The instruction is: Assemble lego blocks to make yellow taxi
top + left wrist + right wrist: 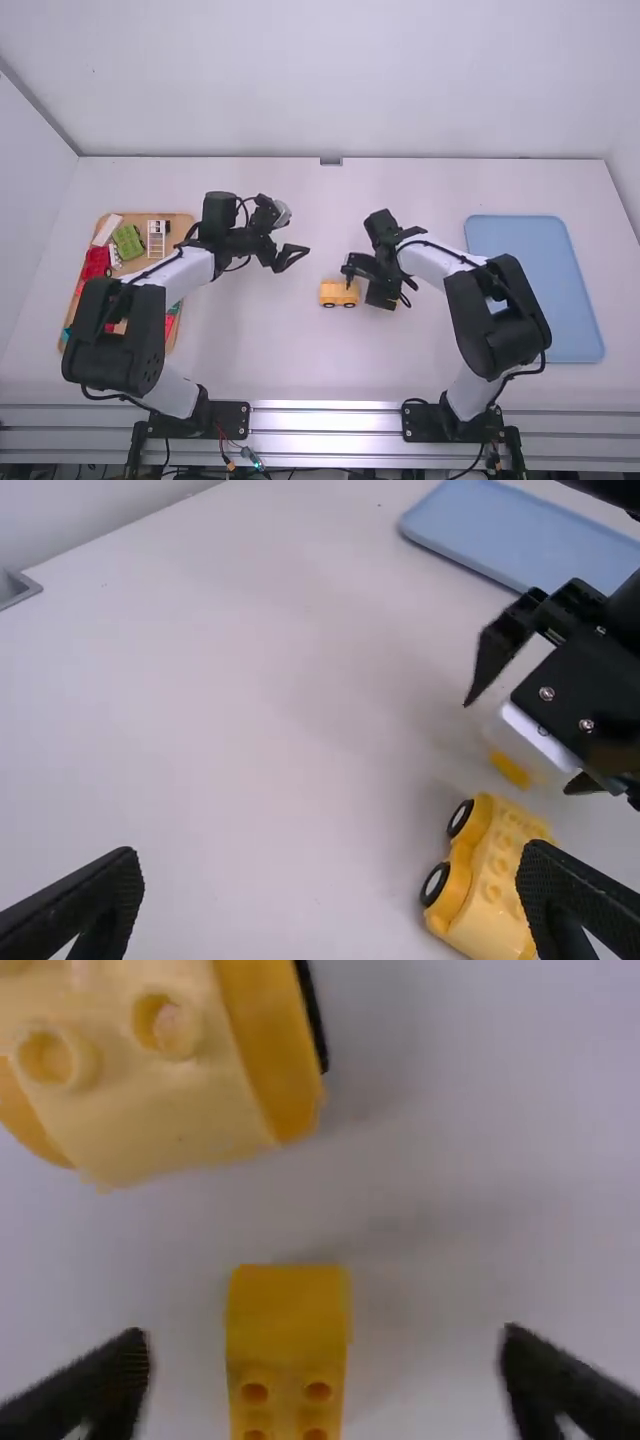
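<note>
A robotics lab, by its two mounted arms, white table [260, 370] and trailing cables [245, 457].

Blue tray [567, 300] at right, metal fitting [331, 161] behind

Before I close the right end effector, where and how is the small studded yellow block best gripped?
Probably by its two long sides, coming from above. The small yellow block is narrow and shows lengthwise between the open fingers of the right end effector, so they should fit across its width; the wheeled yellow block sits beyond its smooth end.
</note>
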Controlling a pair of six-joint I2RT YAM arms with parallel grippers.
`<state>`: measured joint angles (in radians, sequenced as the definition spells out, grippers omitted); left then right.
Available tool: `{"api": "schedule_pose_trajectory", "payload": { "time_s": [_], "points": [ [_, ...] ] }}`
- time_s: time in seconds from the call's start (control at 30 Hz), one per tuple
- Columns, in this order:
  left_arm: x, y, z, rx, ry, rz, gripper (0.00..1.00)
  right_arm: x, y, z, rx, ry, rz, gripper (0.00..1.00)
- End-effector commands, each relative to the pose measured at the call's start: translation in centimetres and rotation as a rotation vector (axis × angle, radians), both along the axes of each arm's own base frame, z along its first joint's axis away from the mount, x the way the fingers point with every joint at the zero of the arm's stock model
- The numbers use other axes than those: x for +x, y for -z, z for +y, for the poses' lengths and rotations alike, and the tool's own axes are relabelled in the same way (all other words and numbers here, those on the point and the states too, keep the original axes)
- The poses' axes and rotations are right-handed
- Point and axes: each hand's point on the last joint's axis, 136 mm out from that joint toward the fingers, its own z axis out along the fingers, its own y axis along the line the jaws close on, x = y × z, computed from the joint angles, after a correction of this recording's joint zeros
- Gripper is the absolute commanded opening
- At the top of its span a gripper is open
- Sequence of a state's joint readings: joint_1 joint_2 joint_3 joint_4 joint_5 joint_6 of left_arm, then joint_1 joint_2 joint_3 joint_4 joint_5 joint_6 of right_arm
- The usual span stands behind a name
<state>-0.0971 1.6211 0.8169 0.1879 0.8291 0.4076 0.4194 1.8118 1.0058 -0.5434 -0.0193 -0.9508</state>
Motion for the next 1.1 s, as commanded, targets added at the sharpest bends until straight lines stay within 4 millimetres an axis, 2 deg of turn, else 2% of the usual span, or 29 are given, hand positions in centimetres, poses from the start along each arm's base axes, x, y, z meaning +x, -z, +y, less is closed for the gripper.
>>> {"api": "schedule_pose_trajectory", "payload": {
  "time_s": [0.0,0.1,0.2,0.27,0.3,0.37,0.47,0.7,0.93,1.07],
  "points": [
    [-0.5,0.1,0.0,-0.013,0.019,0.01,0.99,-0.1,-0.3,0.2,0.015,-0.001,0.004,0.99],
    [-1.1,0.6,-0.1,0.029,0.069,-0.027,0.99,0.0,-2.4,1.5,0.104,-0.005,-0.016,0.99],
    [-3.1,0.7,-1.5,0.02,0.237,-0.11,0.99,-0.2,-5.4,2.5,0.283,-0.006,-0.031,0.99],
    [-3.9,0.6,-2.1,-0.013,0.3,-0.136,0.99,-0.6,-6.2,2.6,0.347,-0.025,-0.031,0.99],
    [-4.9,0.3,-2.6,-0.071,0.373,-0.16,0.99,-1.2,-6.9,2.4,0.432,-0.054,-0.033,0.99],
    [-5.8,0.6,-3.2,-0.116,0.441,-0.183,0.99,-1.8,-7.1,1.9,0.529,-0.082,-0.045,0.99],
    [-6.3,1.7,-4.0,-0.12,0.481,-0.179,0.99,-2.1,-6.6,1.3,0.62,-0.071,-0.064,0.98],
    [-8.1,4.5,-6.7,-0.166,0.618,-0.213,0.99,-2.8,-3.2,-1.0,0.831,0.02,-0.149,0.99],
    [-8.9,5.3,-7.6,-0.183,0.628,-0.141,0.99,-3.0,-0.9,-1.6,0.913,-0.017,-0.19,1.0],
    [-9.0,5.2,-7.7,-0.192,0.622,-0.117,0.99,-2.8,0.4,-2.2,0.921,0.0,-0.194,0.93]
  ]
}}
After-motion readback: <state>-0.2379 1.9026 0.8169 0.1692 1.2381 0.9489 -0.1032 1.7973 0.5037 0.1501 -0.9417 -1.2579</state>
